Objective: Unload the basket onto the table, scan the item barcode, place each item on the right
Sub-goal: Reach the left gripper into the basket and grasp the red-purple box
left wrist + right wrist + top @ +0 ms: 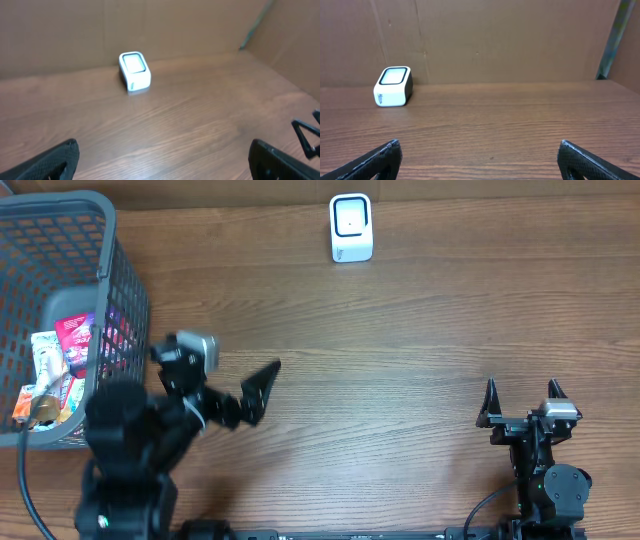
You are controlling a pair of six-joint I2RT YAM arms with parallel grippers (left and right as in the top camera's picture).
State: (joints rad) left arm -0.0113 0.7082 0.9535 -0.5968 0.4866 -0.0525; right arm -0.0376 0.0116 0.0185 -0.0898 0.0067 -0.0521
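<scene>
Here the items (pixel 68 345) lie heaped in the basket (pixel 105 240); I cannot tell their long axes. The left claw (pixel 250 395), wide open and empty, is just right of the basket, pointing away from it, and is nearer. The basket wall stands between. The right claw (pixel 521 395), also open and empty, is far right of the basket. The scanner (pixel 351 227) stands up-right of the basket.

Soft, even light covers the table (pixel 400 370) in the overhead view, with only faint shadows. The left wrist view is hazy, the scanner (pixel 134 71) washed pale on top. The right wrist view is sharper, its dark fingertips (pixel 379 159) blurred at the bottom edge.
</scene>
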